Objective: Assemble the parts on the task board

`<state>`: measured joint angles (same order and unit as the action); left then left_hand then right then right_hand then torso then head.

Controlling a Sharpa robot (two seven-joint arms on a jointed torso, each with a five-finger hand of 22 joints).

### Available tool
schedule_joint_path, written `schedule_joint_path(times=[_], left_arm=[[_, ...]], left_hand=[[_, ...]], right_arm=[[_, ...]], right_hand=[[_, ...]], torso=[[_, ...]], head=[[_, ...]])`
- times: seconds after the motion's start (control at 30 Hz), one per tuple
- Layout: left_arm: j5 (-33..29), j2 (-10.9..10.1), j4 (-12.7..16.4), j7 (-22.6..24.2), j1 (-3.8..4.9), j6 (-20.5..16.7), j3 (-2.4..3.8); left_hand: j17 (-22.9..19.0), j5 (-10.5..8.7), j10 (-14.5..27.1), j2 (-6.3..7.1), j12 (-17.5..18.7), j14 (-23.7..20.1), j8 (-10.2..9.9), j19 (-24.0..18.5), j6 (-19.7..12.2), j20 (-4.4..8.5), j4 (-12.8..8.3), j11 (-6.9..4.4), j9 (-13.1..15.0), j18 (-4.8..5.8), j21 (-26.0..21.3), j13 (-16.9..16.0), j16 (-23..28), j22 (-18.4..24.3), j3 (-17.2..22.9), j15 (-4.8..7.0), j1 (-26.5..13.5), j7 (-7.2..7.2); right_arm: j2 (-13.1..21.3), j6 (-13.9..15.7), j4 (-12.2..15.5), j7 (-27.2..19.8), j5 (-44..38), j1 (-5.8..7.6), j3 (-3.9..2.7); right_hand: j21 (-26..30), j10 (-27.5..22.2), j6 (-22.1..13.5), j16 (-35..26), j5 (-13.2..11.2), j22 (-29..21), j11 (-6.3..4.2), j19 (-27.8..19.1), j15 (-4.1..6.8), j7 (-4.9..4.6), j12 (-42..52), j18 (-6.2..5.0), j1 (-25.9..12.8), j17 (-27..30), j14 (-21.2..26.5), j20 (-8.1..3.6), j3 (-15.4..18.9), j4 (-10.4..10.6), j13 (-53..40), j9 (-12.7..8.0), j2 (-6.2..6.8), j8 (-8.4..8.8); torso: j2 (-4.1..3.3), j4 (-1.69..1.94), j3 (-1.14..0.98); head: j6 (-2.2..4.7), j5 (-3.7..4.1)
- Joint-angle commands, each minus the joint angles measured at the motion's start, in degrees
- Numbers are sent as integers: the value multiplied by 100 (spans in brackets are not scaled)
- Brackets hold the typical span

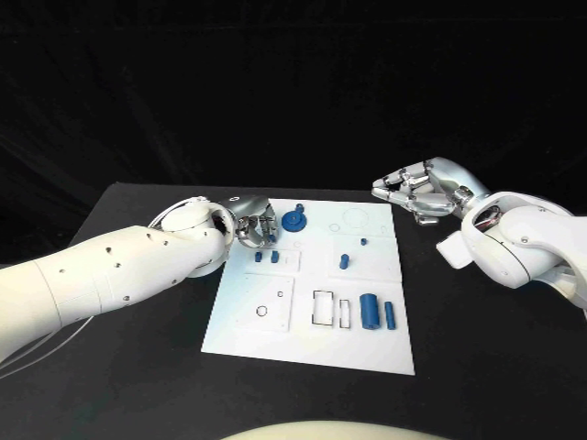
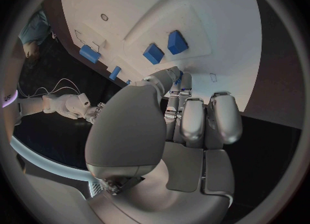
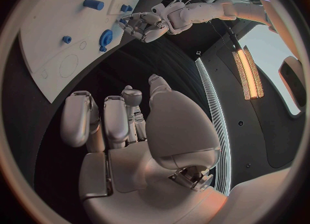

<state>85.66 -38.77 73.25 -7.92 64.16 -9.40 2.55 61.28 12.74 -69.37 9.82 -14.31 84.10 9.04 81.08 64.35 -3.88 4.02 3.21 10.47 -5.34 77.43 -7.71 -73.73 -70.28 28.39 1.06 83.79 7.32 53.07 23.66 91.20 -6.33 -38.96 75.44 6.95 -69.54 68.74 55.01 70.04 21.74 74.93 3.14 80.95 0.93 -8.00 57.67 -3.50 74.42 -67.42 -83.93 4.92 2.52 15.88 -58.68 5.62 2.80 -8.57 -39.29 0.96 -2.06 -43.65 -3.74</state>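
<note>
board (image 1: 260,323): your left hand (image 1: 251,225) at ten o'clock, fingers curled by the gear (image 1: 293,221), likely placing a small blue part; grip unclear. right hand (image 1: 425,191) waits off-board, curled, empty.

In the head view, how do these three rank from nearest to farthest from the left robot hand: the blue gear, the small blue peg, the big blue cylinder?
1. Blue gear, right beside the left robot hand.
2. Small blue peg, mid-board.
3. Big blue cylinder, toward the board's near edge.
</note>
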Motion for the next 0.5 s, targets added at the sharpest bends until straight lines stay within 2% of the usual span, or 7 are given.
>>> schedule_joint_path(times=[0.03, 0.13, 0.3, 0.5], left_arm=[[2, 16, 6, -76, -5, 105, 0], [9, 17, -7, -102, -4, 127, 0], [11, 24, -23, -128, -4, 180, 0], [12, 31, -37, -136, -4, 206, 0]], left_hand=[[-5, -35, -34, -21, 41, 41, -3, 35, 42, 13, -43, -9, 5, 95, 19, -8, -21, -4, 6, 31, -61, 8], [-14, -47, -32, -2, 71, 38, -29, 26, 27, 13, -45, -7, -4, 94, 13, -11, -23, 3, -15, 29, -99, 12], [-32, -35, 17, 65, 170, 33, -214, 9, -217, -2, -13, 19, -82, 92, 2, -4, -31, 15, -76, 8, -222, 28], [-32, -34, 20, 70, 190, 33, -239, 9, -240, -5, -10, 24, -94, 92, 4, -4, -36, 10, -86, 6, -237, 34]], right_arm=[[-6, -57, -2, -38, -44, -4, -1], [-8, -57, -4, -38, -44, -5, -1], [-13, -60, -6, -39, -44, -7, -1], [-13, -58, -7, -40, -44, -10, -1]], right_hand=[[24, -38, -19, -17, 23, 128, 4, 20, 32, -8, 22, -92, 47, -7, -143, -9, -2, -25, 0, -7, -22, -15], [24, -38, -19, -17, 23, 128, 4, 20, 32, -8, 22, -92, 47, -7, -143, -9, -2, -25, 0, -7, -22, -15], [24, -38, -19, -17, 23, 128, 4, 20, 32, -8, 22, -92, 47, -7, -143, -9, -2, -25, 0, -7, -22, -15], [24, -38, -19, -17, 23, 128, 4, 20, 32, -8, 22, -92, 47, -7, -143, -9, -2, -25, 0, -7, -22, -15]], torso=[[0, 2, 0], [0, 0, 1], [0, -1, 0], [0, 1, -2]], head=[[-3, 0], [-1, -5], [-2, -6], [-10, -4]])
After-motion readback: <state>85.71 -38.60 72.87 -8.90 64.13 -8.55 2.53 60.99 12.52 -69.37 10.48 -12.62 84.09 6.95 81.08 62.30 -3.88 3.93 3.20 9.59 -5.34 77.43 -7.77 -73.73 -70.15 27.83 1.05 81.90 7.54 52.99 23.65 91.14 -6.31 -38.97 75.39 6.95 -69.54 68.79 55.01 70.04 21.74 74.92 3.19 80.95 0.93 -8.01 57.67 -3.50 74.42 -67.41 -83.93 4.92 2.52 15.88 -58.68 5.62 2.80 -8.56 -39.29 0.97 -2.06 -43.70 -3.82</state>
